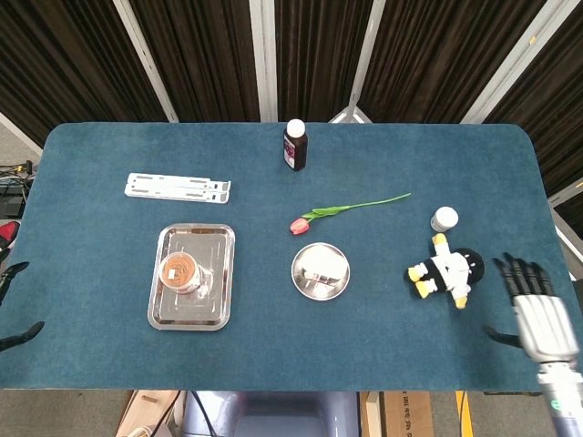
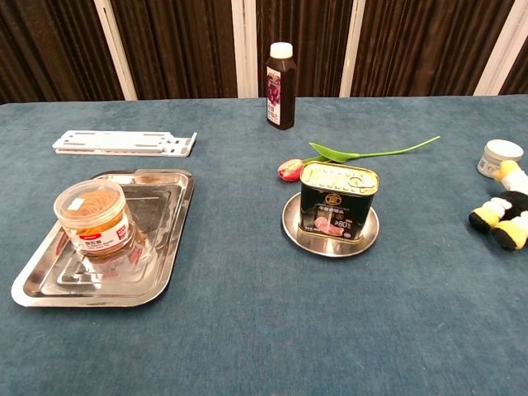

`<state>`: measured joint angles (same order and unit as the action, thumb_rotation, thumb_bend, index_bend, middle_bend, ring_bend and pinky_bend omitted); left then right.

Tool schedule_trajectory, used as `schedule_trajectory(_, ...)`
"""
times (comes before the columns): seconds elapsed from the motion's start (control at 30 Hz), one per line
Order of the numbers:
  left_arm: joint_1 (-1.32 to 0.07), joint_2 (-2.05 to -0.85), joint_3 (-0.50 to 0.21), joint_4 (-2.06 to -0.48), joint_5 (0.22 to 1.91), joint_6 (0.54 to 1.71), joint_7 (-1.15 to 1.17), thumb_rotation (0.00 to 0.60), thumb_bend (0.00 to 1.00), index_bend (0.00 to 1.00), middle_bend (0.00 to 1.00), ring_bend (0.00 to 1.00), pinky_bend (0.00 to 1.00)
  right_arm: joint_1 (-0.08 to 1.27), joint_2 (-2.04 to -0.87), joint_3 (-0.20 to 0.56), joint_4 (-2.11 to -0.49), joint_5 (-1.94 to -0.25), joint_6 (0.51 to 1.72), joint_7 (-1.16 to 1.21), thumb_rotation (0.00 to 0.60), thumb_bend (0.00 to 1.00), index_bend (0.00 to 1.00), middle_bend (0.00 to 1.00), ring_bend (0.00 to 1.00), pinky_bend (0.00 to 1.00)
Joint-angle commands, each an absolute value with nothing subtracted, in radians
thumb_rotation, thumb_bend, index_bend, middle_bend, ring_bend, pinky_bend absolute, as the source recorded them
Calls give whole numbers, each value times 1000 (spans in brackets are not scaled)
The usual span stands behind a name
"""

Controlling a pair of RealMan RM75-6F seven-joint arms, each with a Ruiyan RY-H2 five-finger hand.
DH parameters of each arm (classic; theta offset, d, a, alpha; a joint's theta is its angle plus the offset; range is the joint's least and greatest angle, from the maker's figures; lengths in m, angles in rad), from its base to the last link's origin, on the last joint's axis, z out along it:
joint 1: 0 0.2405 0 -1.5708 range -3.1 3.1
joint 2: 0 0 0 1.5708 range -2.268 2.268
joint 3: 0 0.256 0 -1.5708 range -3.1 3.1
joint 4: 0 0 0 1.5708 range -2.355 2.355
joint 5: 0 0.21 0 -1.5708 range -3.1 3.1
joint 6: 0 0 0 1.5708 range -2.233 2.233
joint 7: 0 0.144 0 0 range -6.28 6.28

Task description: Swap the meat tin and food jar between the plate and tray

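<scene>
Your right hand (image 1: 539,314) hangs over the right end of the table (image 1: 109,364), near its front corner, fingers spread wide and holding nothing. Of your left hand (image 1: 16,309) only dark fingertips show at the left edge, and you cannot tell how they are set. The meat tin (image 2: 337,200) stands upright on the round plate (image 2: 294,229) near the table's middle, black with a pale top. The food jar (image 2: 91,217), clear with an orange filling, stands in the steel tray (image 2: 49,289) toward the front left. A tulip (image 1: 342,211) lies just behind the plate, a dark bottle (image 1: 294,145) near the back edge, a white bracket (image 1: 178,188) behind the tray. A stuffed toy (image 1: 446,270) and a small white pot (image 1: 444,218) lie between your right hand and the plate.
</scene>
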<state>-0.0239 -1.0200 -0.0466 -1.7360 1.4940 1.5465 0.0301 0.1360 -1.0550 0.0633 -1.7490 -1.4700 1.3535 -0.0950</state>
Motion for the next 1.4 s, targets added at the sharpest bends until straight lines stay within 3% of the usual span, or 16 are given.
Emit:
schedule_trajectory(0.03,-25,-1024,-47,-1737,1493,1546,37,600,164,169,0,0,0,236,-1031,86,-1912,-1405,1188,-133,600,0,0,0,0,0)
schedule_trajectory(0.33,-17,-1016,-60,-1736,1470,1562,20,600,164,168,0,0,0,392,-1137,171,-2021,-1145,1065,-338,600,0,0,0,0,0)
schedule_trajectory(0.57,-18,-1004,-71,-1735,1446,1554,-4,600,164,167,0,0,0,510,-1271,214,-2009,-926,1120,-581,600,0,0,0,0,0)
schedule_trajectory(0.93,-18,-994,-89,-1734,1397,1542,-19,600,165,166,0,0,0,656,-1450,248,-1901,-708,1106,-659,600,0,2,8,66,0)
schedule_trajectory(1.13,-10,-982,-96,-1734,1380,1549,-34,600,164,166,0,0,0,719,-1523,265,-1841,-647,1119,-686,600,0,33,70,115,0)
schedule_trajectory(1.4,-2,-975,-100,-1738,1369,1556,-43,600,165,167,0,0,0,776,-1634,298,-1768,-592,1187,-697,600,0,239,273,273,0)
